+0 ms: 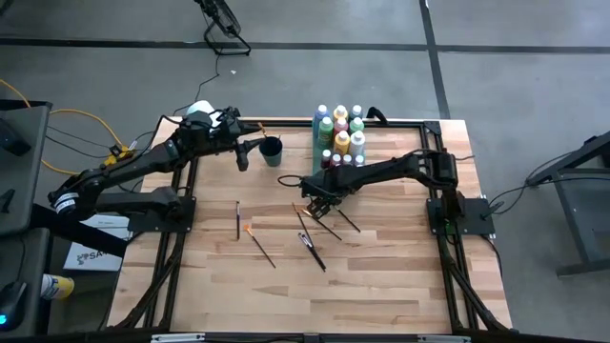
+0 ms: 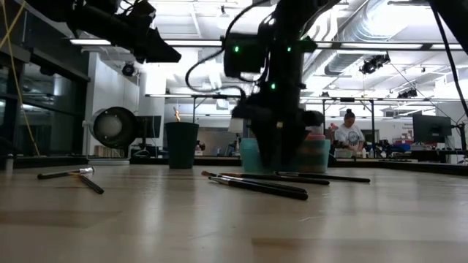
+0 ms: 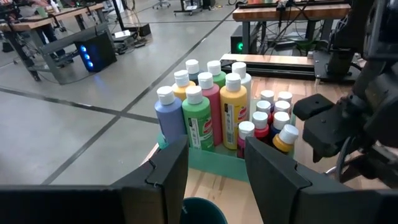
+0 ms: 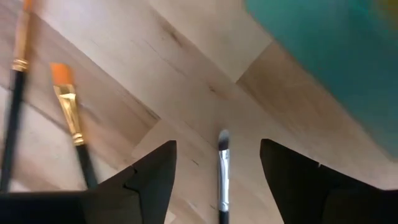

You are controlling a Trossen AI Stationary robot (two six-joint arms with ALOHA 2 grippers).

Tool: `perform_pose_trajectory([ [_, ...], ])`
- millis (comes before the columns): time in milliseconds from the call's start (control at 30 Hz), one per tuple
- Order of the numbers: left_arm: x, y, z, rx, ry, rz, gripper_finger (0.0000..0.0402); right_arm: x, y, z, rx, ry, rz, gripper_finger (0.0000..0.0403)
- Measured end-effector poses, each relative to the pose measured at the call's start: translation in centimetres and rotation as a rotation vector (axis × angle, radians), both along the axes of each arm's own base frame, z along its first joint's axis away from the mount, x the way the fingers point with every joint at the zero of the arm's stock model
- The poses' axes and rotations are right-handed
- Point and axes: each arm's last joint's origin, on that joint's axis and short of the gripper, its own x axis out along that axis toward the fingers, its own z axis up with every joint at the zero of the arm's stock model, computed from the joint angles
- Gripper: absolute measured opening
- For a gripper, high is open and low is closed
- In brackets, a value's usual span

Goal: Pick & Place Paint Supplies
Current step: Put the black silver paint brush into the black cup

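The right claw (image 1: 315, 202) hangs spread wide over a thin paintbrush (image 4: 222, 168) on the table (image 1: 381, 276), so next it should drop and pinch it.

Wooden table (image 1: 381, 276): scattered paintbrushes (image 1: 259, 244), dark cup (image 1: 272, 149), green tray (image 3: 214, 160).

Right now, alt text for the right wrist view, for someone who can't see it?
The right gripper hangs open just above the wooden table, a silver-ferruled paintbrush lying between its two dark fingers. An orange-bristled brush lies off to one side, and a teal tray edge fills one corner.
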Motion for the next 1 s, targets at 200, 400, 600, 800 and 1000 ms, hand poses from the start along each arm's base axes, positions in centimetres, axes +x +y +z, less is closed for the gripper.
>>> perform_pose_trajectory([
  [200,0.0,0.0,-0.1,-0.006,0.007,0.001,0.0155,0.3,0.0,-1.4,0.010,0.025,0.000,0.0182],
  [400,0.0,0.0,-0.1,-0.007,0.007,0.002,0.0155,0.5,0.0,-1.7,0.002,0.013,0.012,0.0138],
  [600,0.0,0.0,-0.1,-0.008,0.007,0.001,0.0155,0.7,-0.4,-1.8,0.003,0.004,0.062,0.0100],
  [800,0.0,0.0,-0.1,-0.009,0.008,0.001,0.0155,0.9,-0.4,-2.6,0.007,0.017,0.086,0.0055],
  [1000,-0.1,0.0,-0.4,-0.027,0.033,0.001,0.0155,1.0,-0.4,-2.8,0.026,0.012,0.093,0.0008],
])
